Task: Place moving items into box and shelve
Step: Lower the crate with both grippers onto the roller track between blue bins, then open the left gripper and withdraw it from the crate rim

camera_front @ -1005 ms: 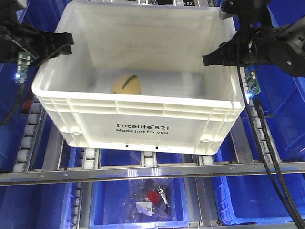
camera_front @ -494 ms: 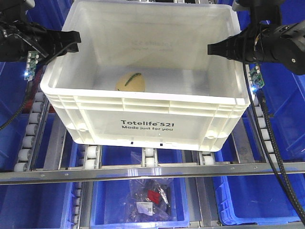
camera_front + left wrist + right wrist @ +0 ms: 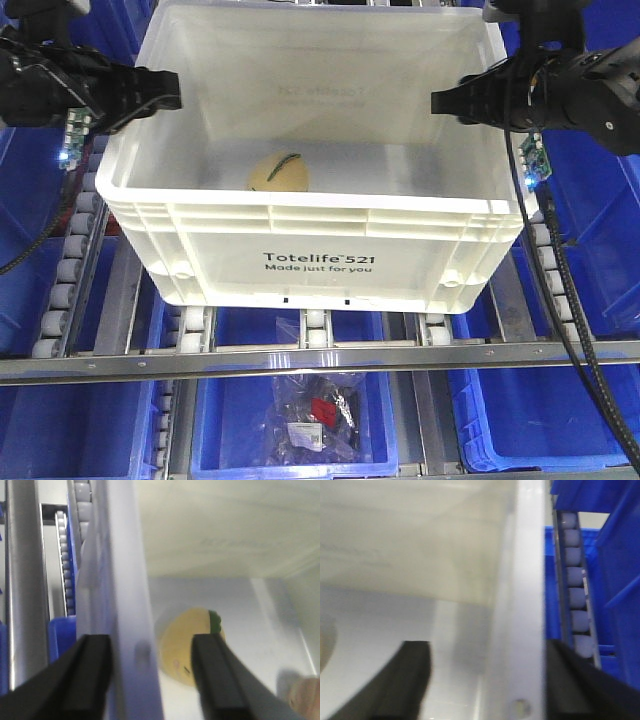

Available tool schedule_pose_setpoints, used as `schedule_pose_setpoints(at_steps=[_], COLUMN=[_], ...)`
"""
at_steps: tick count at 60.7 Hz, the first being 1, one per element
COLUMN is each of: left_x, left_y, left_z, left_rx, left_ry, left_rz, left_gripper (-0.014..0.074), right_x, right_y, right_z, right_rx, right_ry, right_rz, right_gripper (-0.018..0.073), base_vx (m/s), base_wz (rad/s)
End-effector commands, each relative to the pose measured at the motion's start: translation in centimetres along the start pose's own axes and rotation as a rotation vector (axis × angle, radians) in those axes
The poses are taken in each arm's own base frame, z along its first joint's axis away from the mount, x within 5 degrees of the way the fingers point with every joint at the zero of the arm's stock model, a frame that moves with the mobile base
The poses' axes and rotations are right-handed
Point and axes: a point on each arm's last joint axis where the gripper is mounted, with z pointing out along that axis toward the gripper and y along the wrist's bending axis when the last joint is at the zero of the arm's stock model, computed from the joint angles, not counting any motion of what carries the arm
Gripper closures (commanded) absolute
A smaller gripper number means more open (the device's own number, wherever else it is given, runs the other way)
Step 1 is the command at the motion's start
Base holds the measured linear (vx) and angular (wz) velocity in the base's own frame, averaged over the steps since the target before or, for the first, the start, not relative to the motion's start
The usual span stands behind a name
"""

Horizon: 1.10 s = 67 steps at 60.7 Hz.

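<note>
The white box [image 3: 320,265], printed "Totelife 521", rests on roller tracks. One moving item, a pale yellow mango shape [image 3: 278,172] with a dark green strip, lies on its floor left of centre. My left gripper [image 3: 165,92] is open and straddles the box's left wall [image 3: 127,580]: the outer finger is against the wall and the inner finger stands apart, with the mango [image 3: 182,645] showing beyond it. My right gripper [image 3: 450,103] is open astride the right wall [image 3: 520,580], its inner finger clear of it. A pale tan rounded thing [image 3: 306,700] shows in the box's near corner.
Blue bins [image 3: 590,260] flank the box on both sides. Roller tracks [image 3: 70,270] run under and beside it, and a metal rail [image 3: 320,358] crosses in front. A lower blue bin holds a clear bag [image 3: 315,415] with something red inside.
The box has shifted right and further back along the rollers, levelling out. Both grippers moved with it, staying astride its side walls. The mango kept its place in the box.
</note>
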Motion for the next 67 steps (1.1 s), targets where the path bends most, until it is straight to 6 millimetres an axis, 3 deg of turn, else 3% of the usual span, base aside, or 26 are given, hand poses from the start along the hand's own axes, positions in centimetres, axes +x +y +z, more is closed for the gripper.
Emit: schedule_pose_setpoints(at_steps=[1,7,17,37,67], left_x=[0.5,0.3,0.1,0.2,-0.7], left_y=[-2.9,-2.8,-2.6,-2.5,-3.4], left_z=[0.2,0.2,0.2,0.2,-3.9], left_rx=[0.122,0.111,0.098,0.085,0.059], left_ry=[0.048,0.024,-0.003,0.005,-0.025], left_rz=[-0.077,-0.079,-0.078,-0.039,0.061], left_gripper=[0.0057,0.0033,0.0031,0.0031,0.0038], right_x=[-1.7,-1.5,-1.1,-1.1,-1.1], right_y=[0.3,0.1,-0.1,-0.2,-0.2], right_z=[-1.5,-1.5,-1.5,-1.4,-1.4], right_rx=[-0.028,-0.010,0.013,0.022,0.022], right_ry=[-0.090,-0.059,-0.022,-0.019,-0.019], right_rz=[0.001,0.005,0.001,-0.013,-0.013], right_gripper=[-0.0067,-0.0111,-0.0111,-0.0038,0.0125], base_vx=[0.00,0.00,0.00,0.00,0.00], base_wz=[0.01,0.00,0.00,0.00,0.00])
